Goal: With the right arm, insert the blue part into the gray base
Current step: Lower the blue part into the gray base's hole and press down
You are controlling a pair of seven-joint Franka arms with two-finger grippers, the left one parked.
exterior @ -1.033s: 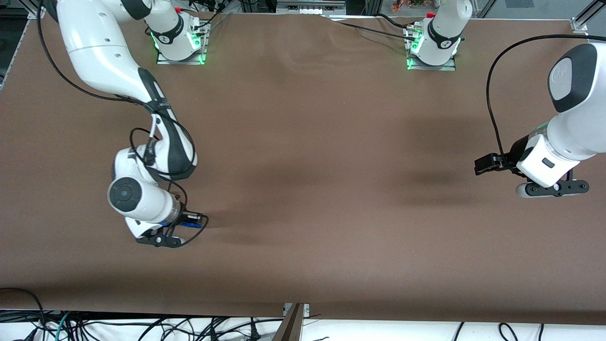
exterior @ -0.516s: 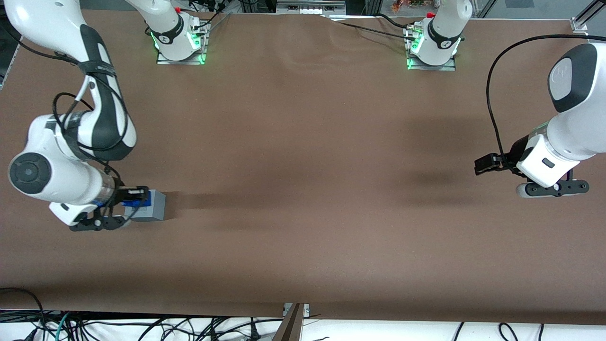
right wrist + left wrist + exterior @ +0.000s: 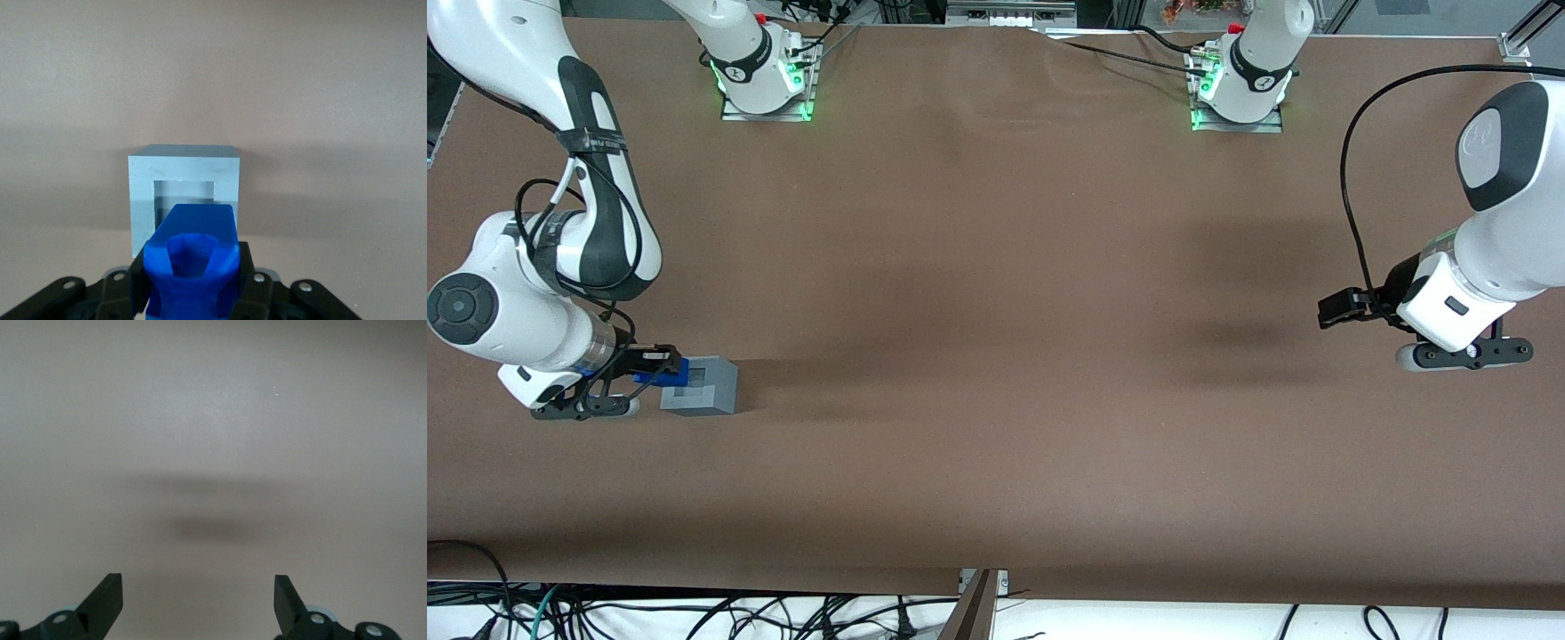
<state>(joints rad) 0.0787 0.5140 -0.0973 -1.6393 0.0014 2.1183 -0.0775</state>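
The gray base point(image 3: 701, 386) is a light-gray cube with a square recess in its top, standing on the brown table at the working arm's end. My right gripper point(image 3: 656, 367) is shut on the blue part point(image 3: 667, 373) and holds it over the base's edge nearest the arm, just above it. In the right wrist view the blue part point(image 3: 191, 261) sits between the black fingers point(image 3: 248, 283), its tip over the near rim of the recess in the gray base point(image 3: 183, 185). The recess holds nothing.
The brown table point(image 3: 996, 400) is bare around the base. Two arm mounts with green lights point(image 3: 765, 84) stand at the table's edge farthest from the front camera. Cables hang below the table's near edge point(image 3: 694, 613).
My right arm swung toward its own end of the table with the blue part, reached the gray base, then shifted slightly farther the same way so that the recess shows.
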